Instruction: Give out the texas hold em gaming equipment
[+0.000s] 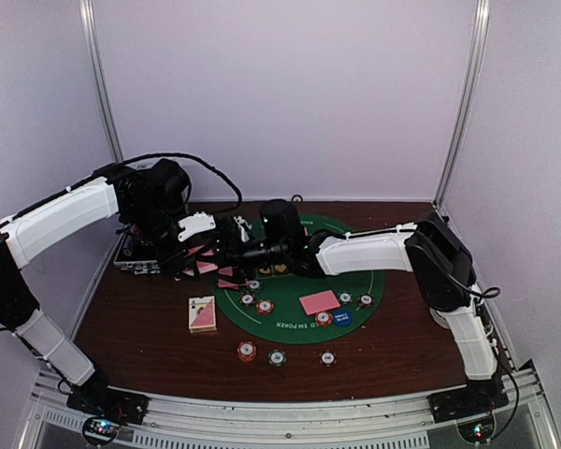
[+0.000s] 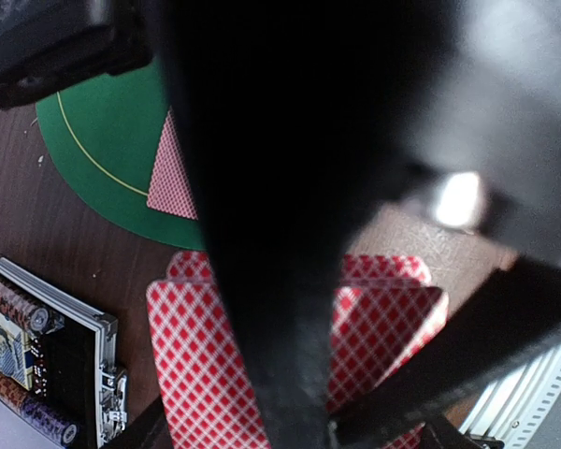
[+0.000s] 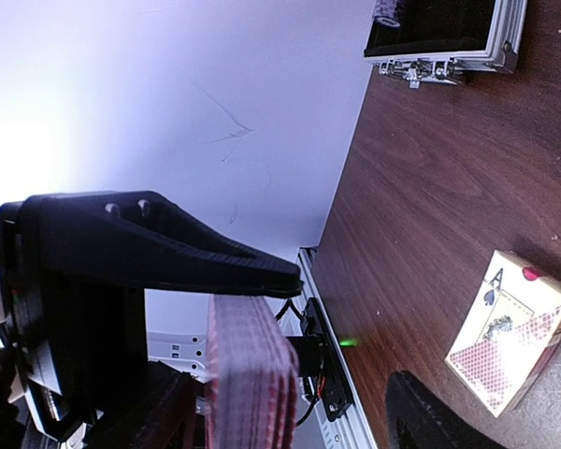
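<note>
My left gripper point(image 1: 189, 251) is shut on a fan of red-checked playing cards point(image 2: 182, 355), held above the table's left side beside the green mat point(image 1: 374, 281). My right gripper point(image 1: 226, 245) reaches across from the right. It is open, and its jaws straddle the card stack point(image 3: 248, 374): the upper finger point(image 3: 168, 253) lies against the stack's edge and the lower finger point(image 3: 430, 421) stands apart. One of its black fingers hides much of the fan in the left wrist view. More cards point(image 1: 320, 302), striped chips point(image 1: 265, 306) and a blue disc point(image 1: 342, 318) lie on the mat.
The silver-edged case point(image 1: 136, 257) sits open at the left, holding rows of chips point(image 2: 14, 299). A card box point(image 1: 203, 313) lies on the wood to the left of the mat. Three chips point(image 1: 277, 356) sit near the front edge. The side walls stand close.
</note>
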Controlling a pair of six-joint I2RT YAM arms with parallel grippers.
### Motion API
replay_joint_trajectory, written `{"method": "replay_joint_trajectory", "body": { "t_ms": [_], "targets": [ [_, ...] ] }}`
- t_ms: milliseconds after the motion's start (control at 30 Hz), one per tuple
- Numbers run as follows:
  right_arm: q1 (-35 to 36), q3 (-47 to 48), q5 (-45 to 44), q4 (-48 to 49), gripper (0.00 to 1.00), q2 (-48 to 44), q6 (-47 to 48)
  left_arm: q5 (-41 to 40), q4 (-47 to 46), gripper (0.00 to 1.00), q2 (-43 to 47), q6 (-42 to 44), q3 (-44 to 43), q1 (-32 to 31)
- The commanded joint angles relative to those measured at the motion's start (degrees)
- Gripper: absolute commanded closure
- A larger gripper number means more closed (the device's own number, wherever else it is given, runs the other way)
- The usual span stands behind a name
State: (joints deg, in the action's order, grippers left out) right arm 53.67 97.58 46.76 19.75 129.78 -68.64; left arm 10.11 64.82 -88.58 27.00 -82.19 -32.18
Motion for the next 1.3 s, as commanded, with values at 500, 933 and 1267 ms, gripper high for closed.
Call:
{"method": "replay_joint_trajectory", "body": {
  "t_ms": [500, 933, 1267],
  "targets": [
    [-4.07, -5.34, 0.31, -2.07, 0.58, -4.30, 1.61, 0.33, -0.30, 1.00, 1.51, -0.20, -0.35, 0.46],
    [-4.62, -10.58, 1.40, 11.60, 0.95, -7.84, -7.76, -0.21, -0.31, 1.00, 1.20, -0.20, -0.19, 0.46],
    [-7.22, -14.15, 2.62, 18.90, 1.00, -9.05, -13.57, -1.18, -0.31, 1.00, 1.22, -0.15, 0.03, 0.46]
  ]
}}
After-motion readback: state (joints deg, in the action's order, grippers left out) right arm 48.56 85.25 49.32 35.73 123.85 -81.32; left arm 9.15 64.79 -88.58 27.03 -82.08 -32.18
